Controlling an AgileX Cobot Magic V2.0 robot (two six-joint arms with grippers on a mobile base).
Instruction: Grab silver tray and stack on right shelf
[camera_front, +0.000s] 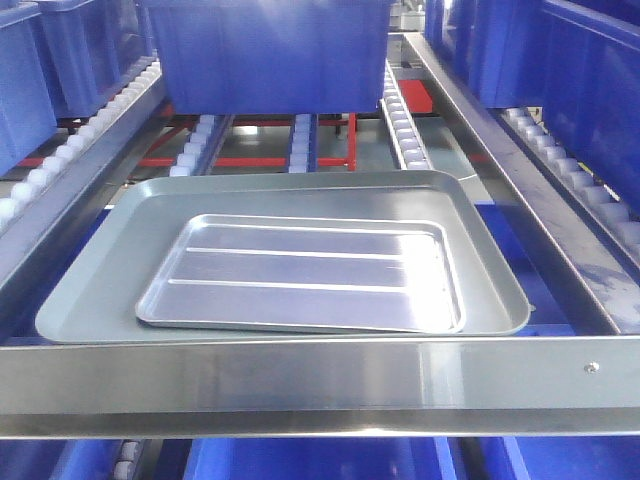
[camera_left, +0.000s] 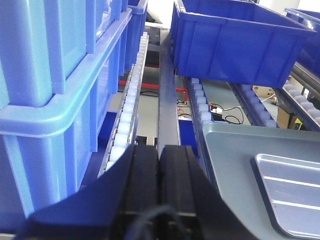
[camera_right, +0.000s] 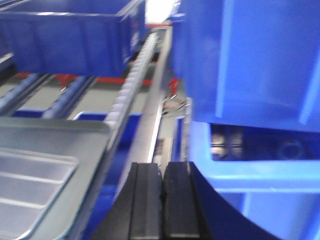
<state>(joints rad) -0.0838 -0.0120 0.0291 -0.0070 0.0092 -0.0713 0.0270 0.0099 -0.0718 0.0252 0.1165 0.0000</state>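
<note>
The silver tray, shiny with two long ridges, lies flat inside a larger dull grey tray. Both rest on the roller shelf behind a broad steel front bar with a small screw. Neither gripper shows in the front view. My left gripper is shut and empty, to the left of the trays; the silver tray's corner shows at its lower right. My right gripper is shut and empty, to the right of the trays; the silver tray shows at its lower left.
A blue bin stands on the rollers just behind the trays. Stacked blue bins stand close on the left gripper's left. A blue bin stands close on the right gripper's right. Roller tracks and steel side rails flank the trays.
</note>
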